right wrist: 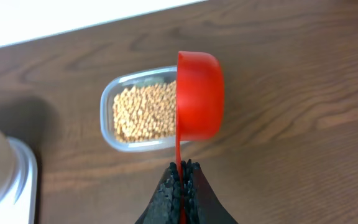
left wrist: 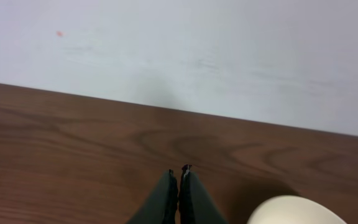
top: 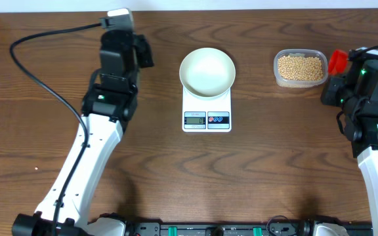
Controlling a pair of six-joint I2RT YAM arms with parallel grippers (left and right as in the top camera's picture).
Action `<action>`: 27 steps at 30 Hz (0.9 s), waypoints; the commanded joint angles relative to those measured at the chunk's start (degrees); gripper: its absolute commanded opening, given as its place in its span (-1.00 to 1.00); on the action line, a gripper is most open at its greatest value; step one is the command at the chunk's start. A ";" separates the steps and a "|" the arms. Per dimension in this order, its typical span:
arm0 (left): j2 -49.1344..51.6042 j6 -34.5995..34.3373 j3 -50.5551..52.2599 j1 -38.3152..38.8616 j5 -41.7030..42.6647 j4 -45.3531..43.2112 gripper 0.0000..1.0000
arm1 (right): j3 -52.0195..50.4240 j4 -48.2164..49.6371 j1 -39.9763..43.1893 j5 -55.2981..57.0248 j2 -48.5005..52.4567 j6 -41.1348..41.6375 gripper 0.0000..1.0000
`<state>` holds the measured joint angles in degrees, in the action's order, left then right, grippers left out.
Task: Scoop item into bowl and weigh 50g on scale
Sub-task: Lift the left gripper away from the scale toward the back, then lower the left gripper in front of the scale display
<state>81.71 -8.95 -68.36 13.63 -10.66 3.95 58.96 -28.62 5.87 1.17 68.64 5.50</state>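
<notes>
Your right hand (right wrist: 180, 167) clamps the red scoop (right wrist: 199, 94), with the beans (right wrist: 143, 112) just ahead of it. Your left hand (left wrist: 179, 173) is pressed together, empty.

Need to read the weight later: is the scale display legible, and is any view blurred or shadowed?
Overhead: scale display too small to read, evenly lit. Right wrist: beans and red scoop sharp. Left wrist: soft shadow beside the bowl.

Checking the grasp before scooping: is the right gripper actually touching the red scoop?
Touching. The right wrist view shows the right gripper shut on the thin handle of the red scoop, with no gap visible on either side.
</notes>
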 commanded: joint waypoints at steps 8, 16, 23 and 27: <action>1.68 -0.15 -0.04 6.82 8.61 5.44 -0.86 | 0.87 -6.27 0.48 -8.15 0.48 -3.87 -0.98; 1.66 11.85 -0.04 10.84 14.12 19.80 -0.85 | 0.87 -7.65 0.48 -9.88 0.48 -4.33 -0.98; 1.53 15.56 -0.04 11.21 26.01 34.27 -0.86 | 0.87 -8.68 0.46 -9.94 0.48 -4.31 -0.98; 1.53 15.10 -0.04 11.21 28.04 35.15 -0.86 | 0.87 -9.03 0.48 -9.92 0.48 -4.33 -0.98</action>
<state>83.26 5.04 -68.23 24.82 13.10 39.00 58.98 -37.58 5.87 -8.19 68.97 2.24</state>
